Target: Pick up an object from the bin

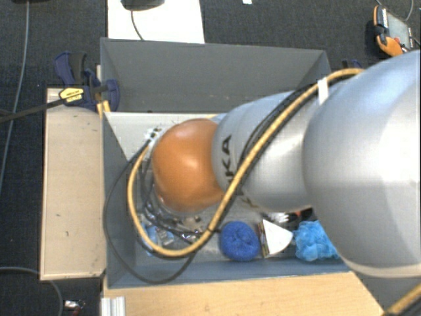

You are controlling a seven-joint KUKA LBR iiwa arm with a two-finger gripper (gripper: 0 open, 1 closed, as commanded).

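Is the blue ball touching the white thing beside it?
Cannot tell. The camera view shows ball and white thing side by side, no plain gap or contact.

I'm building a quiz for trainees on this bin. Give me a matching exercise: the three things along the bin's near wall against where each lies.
Things:
1. dark blue fuzzy ball
2. white wedge
3. light blue fluffy clump

Places:
A. farthest to the view's right
B. between the other two
C. farthest left, nearest the orange wrist cover

Pairs: 1-C, 2-B, 3-A
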